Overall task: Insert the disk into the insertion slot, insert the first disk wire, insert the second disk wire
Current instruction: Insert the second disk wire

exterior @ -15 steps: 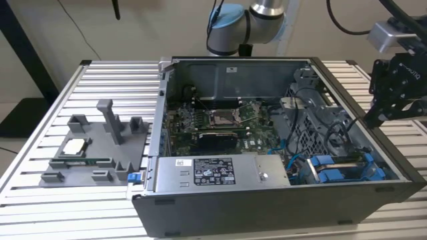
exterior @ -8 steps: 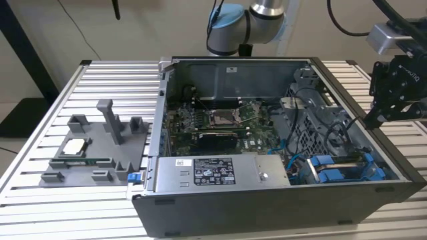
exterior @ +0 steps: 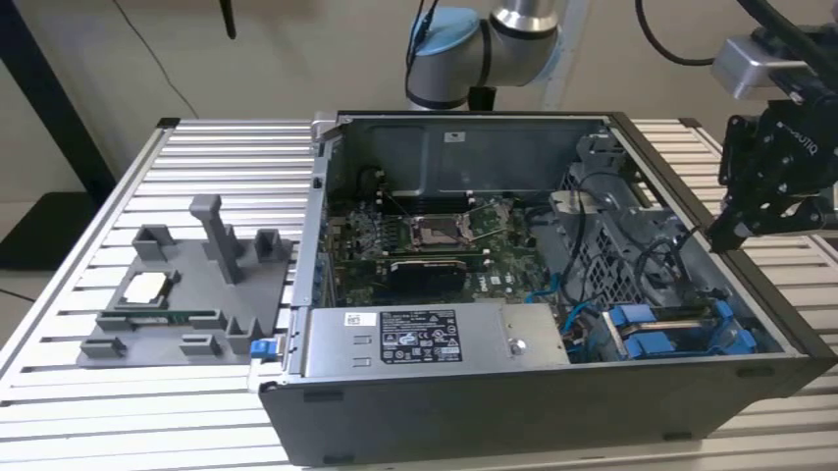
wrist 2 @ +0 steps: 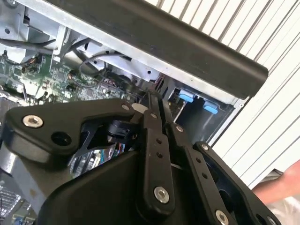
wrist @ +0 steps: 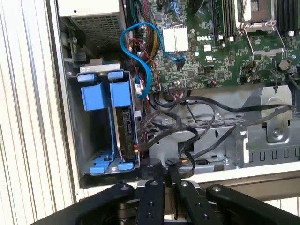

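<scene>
Just ahead of my claw (exterior: pixel 723 238), the disk (wrist: pixel 124 125) is sitting in the slot (wrist: pixel 79 140), with blue carrier tabs showing at both ends. So I am judging the first step done and the wire work in hand. I am hovering at the drive corner of the case (exterior: pixel 524 412), which is lying on its side on the bench (exterior: pixel 196 412). The claw is pressed together, its tips meeting in the second wrist view.

Loose black wires (wrist: pixel 187 150) are lying right by my tips, between me and the board (wrist: pixel 211 61). One dark plug end is sitting so close that I cannot tell whether I am nipping it or only brushing it. A blue wire (wrist: pixel 140 61) is looping beyond the tips from the board towards the disk; the carrier is hiding whether it is plugged in.

Seating a wire, I am reckoning, calls for squaring its plug to the disk's connector edge and pressing straight in, clear of the other wires. My own linkage is blocking much of the second wrist view.
</scene>
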{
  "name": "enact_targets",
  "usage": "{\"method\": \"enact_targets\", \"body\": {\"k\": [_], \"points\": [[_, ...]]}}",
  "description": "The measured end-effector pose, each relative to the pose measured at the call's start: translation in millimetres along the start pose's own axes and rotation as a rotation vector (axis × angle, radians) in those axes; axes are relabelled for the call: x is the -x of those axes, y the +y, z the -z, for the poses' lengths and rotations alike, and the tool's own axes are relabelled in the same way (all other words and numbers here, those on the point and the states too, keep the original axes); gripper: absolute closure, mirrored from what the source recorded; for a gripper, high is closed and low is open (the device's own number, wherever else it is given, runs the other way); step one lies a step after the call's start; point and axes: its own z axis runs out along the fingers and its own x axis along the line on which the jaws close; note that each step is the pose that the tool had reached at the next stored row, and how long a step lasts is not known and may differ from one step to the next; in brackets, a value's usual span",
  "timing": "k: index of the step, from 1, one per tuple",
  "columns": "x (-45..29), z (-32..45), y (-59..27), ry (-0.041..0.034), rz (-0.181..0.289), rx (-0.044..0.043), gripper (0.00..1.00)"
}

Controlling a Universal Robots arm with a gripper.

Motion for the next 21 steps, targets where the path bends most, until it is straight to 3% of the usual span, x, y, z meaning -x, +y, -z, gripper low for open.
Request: {"method": "enact_targets", "body": {"k": [9, 13, 21], "points": [[-6.2, 2.2, 40.2, -0.0001, 0.0, -0.001, 0.84], [-8.2, 2.3, 53.0, 0.0, 0.0, -0.0013, 0.84], [-9.0, 2.2, 57.5, -0.0001, 0.0, -0.0013, 0.84]]}}
